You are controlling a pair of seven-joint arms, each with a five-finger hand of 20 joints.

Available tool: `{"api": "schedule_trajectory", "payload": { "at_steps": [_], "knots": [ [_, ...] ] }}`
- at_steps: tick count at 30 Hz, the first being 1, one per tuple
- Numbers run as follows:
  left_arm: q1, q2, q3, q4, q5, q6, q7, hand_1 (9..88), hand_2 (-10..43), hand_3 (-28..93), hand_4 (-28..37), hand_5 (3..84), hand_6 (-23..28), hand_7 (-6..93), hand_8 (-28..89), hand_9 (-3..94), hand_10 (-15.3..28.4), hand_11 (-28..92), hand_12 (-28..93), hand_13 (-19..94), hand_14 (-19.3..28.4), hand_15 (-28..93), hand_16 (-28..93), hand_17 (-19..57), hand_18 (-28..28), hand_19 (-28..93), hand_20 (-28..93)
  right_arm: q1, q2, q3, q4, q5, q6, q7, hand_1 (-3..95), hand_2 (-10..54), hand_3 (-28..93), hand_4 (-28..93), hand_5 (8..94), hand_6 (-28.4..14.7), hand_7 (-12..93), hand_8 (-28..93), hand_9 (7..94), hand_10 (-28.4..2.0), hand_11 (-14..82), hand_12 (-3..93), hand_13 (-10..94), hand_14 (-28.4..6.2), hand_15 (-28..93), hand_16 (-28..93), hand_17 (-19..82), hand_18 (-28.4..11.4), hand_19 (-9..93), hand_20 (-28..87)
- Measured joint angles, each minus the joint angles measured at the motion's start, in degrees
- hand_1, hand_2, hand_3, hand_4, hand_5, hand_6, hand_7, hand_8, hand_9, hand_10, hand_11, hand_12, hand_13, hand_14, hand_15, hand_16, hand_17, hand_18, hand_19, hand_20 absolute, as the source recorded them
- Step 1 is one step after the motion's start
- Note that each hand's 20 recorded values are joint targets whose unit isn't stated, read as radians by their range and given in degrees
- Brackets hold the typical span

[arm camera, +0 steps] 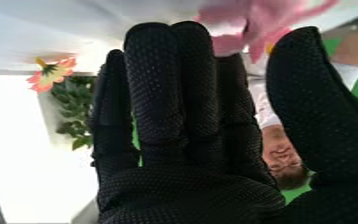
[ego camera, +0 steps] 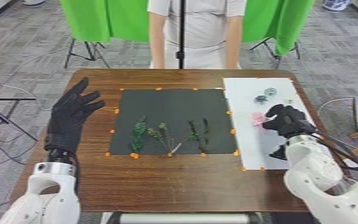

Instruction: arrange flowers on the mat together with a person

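Observation:
In the head view, green stems [ego camera: 140, 134] lie side by side on the dark mat [ego camera: 158, 102]. My right hand [ego camera: 286, 120] is over the white sheet [ego camera: 246, 90] on the right, beside a pink flower [ego camera: 259, 120]. Small blue-grey flowers [ego camera: 262, 98] lie farther up that sheet. My left hand [ego camera: 71, 116] is left of the mat, fingers straight and holding nothing. In the right wrist view, my right hand [arm camera: 193, 150] has its fingers straight and the thumb apart; the pink flower [arm camera: 264, 20] is just past the fingertips, and a pink-yellow flower [arm camera: 53, 74] is beyond.
Orange markers [ego camera: 233, 131] dot the edges of the mat and the white sheet. A person stands across the table [ego camera: 184, 190], arms hanging down at its far edge. A thin black pole rises at the far edge. Green cloth hangs behind.

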Motion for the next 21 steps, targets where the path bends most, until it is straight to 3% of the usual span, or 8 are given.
{"api": "schedule_trajectory", "payload": {
  "at_steps": [8,16,21],
  "knots": [
    [-0.12,-0.03,-0.01,0.07,0.01,-0.03,-0.04,21.0,6.9,79,-28.3,34.5,4.8,9.2,-8,37.4,17.7,23,10,28,25.6,49,-8,-9.0,23.9,44,14,3.39,-0.04,-4.84,1.52,-5.61,-1.38,1.26,39.4,-9.5,74,-28,57.3,3.3,27,-16,69.7,-11.0,40.9,18.6,69,-8.2,60,15,24,-19.3,75,18],
    [-0.1,-0.11,-0.1,0.13,0.05,-0.05,-0.03,21.2,6.9,79,-28.3,34.4,4.8,9.3,-8,37.3,17.6,23,10,28,25.6,49,-8,-9.0,23.9,44,14,6.07,0.01,-8.65,3.42,-9.51,-0.36,2.01,52.3,-9.5,63,-28,74.4,3.8,29,-2,82.3,-6.3,29.8,31.9,76,-5.3,57,19,28,-17.5,78,18],
    [-0.09,-0.11,-0.1,0.18,0.03,-0.05,0.22,21.3,6.9,79,-28.3,34.5,4.9,9.5,-8,37.4,17.6,23,10,28,25.6,49,-8,-8.9,23.9,44,14,6.84,0.0,-10.22,4.31,-11.52,2.92,2.03,55.4,-9.5,62,-28,80.7,4.5,27,-1,86.8,-5.1,31.4,33.2,81,-4.0,57,21,30,-16.5,79,18]
  ]
}}
